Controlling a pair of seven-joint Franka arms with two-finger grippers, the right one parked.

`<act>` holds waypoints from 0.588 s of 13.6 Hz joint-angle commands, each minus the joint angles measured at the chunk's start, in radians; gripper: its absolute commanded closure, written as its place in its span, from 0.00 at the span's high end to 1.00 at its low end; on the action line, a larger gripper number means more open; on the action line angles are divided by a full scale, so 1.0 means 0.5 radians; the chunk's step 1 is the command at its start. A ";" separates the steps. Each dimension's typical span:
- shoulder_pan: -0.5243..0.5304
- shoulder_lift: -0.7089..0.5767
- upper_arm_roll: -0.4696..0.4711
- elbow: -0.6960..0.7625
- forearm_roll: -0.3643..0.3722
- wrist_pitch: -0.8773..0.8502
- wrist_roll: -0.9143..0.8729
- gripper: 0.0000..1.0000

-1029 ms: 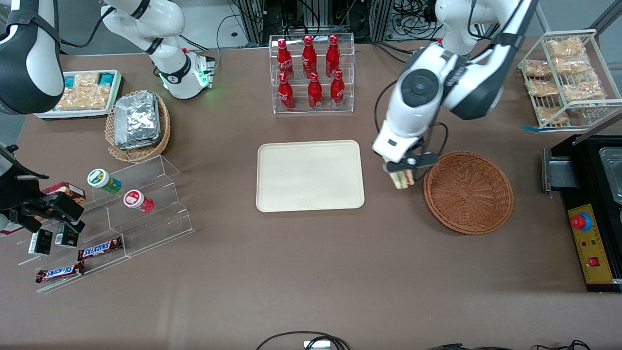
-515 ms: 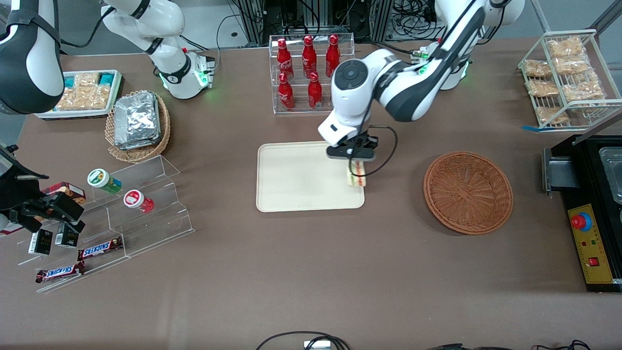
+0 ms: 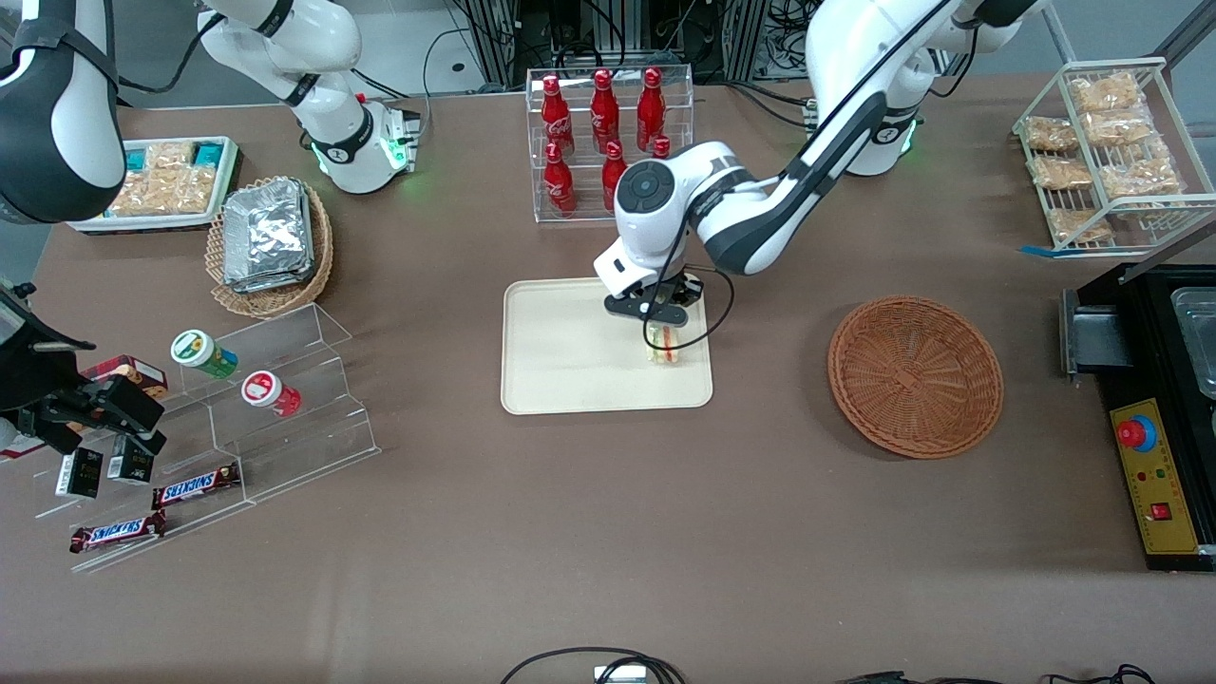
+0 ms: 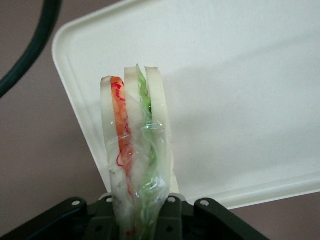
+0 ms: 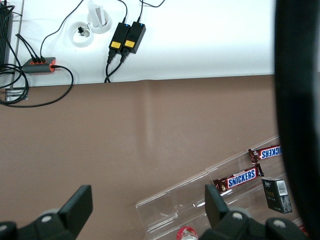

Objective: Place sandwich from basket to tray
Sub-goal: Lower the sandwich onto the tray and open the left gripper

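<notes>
Nearest the front camera, flat candy bars in shiny brown wrappers (image 3: 195, 485) are being shown on a clear plastic step stand (image 3: 285, 380), toward the parked arm's end of the brown table (image 3: 608, 532). Two small round tubs are lying higher on the same stand.

Toward the working arm's end, the round basket (image 3: 915, 375) is being seen with nothing in it. It is shallow and reddish-brown, and its woven strands are running out from the middle like spokes.

Near the middle of the table, the flat cream tray (image 3: 570, 347) is being seen, with rounded corners and a low rim. The sandwich (image 3: 663, 343) is being held over the part of the tray closest to the basket. It is a small wedge in clear crinkly wrap. In the wrist view, the sandwich (image 4: 134, 150) is being shown as three pale bread slices standing on edge, with orange-red and green strips between them. Whether it is touching the tray cannot be told.

The pincer (image 3: 658, 318) is being kept closed on the sandwich, right above it. Its dark fingers (image 4: 172, 217) are being pressed against the wrapped end.

Farther from the camera, shiny red bottles (image 3: 608, 128) are being held in a clear rack with two rows.
</notes>
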 commanded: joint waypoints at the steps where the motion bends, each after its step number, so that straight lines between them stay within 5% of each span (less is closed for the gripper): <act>1: -0.044 0.140 0.013 0.099 0.080 0.003 -0.103 0.04; 4: -0.044 0.193 0.019 0.103 0.108 0.003 -0.109 0.12; 8: -0.047 0.208 0.022 0.100 0.111 0.000 -0.155 0.51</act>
